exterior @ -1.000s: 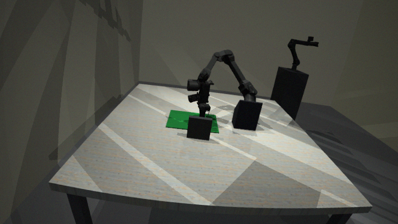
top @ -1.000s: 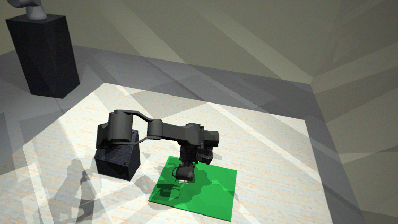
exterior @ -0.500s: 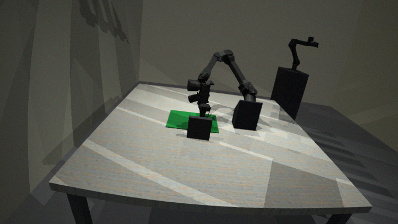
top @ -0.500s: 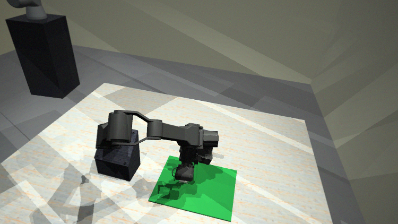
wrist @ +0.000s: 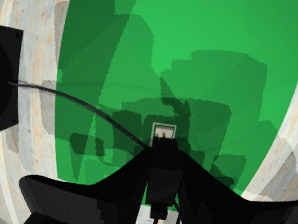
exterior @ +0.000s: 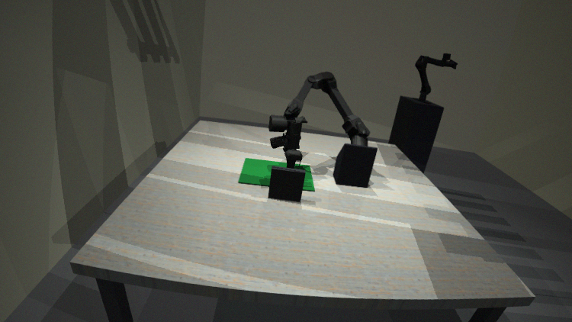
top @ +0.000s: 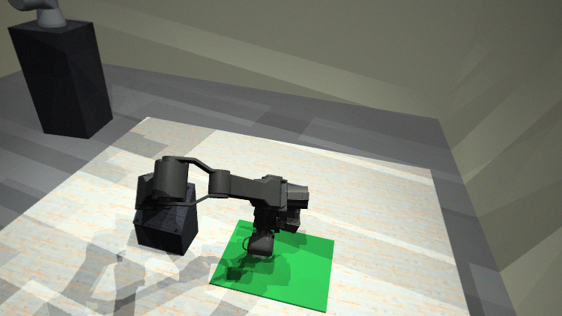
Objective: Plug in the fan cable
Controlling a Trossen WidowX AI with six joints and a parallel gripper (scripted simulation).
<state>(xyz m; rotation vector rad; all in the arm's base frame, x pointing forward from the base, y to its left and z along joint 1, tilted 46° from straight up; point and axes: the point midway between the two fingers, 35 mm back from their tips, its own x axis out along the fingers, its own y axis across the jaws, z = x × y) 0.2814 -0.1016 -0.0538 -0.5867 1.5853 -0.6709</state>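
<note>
My gripper [top: 261, 253] [exterior: 290, 165] [wrist: 164, 153] points down, low over the green board [top: 306, 275] [exterior: 255, 172] [wrist: 215, 30]. It is shut on the cable's dark plug [wrist: 165, 144], which is hard to tell from the dark fingers. The four-pin header [wrist: 164, 129] shows as a small pale outline just beyond the fingertips in the wrist view; its near part is hidden. Whether the plug is in the header cannot be told. The black cable [wrist: 90, 106] runs left from the plug to the square black fan [exterior: 286, 184] [wrist: 9, 55].
The arm's dark base block [top: 165, 231] [exterior: 355, 165] stands beside the board on the table [top: 373, 219] [exterior: 255, 239]. The fan stands close to one board edge. A second arm stands on a tall black pedestal [top: 62, 78] [exterior: 416, 127] off the table.
</note>
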